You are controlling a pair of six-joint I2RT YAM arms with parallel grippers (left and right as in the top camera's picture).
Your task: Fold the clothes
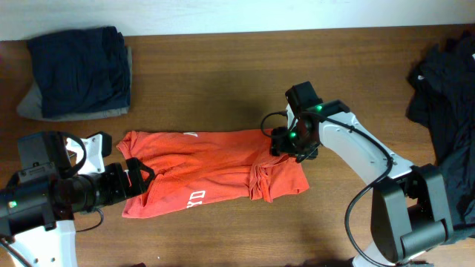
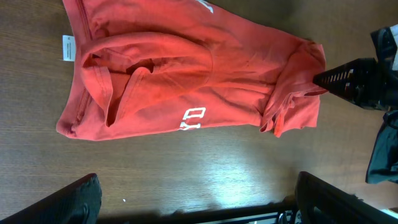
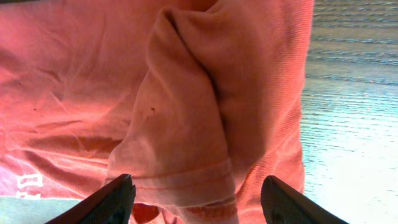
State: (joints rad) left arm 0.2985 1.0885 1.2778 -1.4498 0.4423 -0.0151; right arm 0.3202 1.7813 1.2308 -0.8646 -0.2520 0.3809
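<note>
Three lots of clothes are shown on the bench (image 1: pixel 223 59): the orange-red T-shirt (image 1: pixel 208 167), half-folded, at centre; a black heap (image 1: pixel 445 81), judged unfolded, at right; a navy-and-grey stack (image 1: pixel 78 70), folded, far left. The left tool (image 1: pixel 139 176) and right tool (image 1: pixel 293 141) are spread wide at the shirt's ends, gripping nothing.

Your table (image 1: pixel 223 74) is brown wood, grain running side to side. A pale strip (image 1: pixel 223 15) borders the top of your overhead view; wall or floor, you cannot tell. A bright glare (image 2: pixel 230 202) lies on the wood in your left wrist view.
</note>
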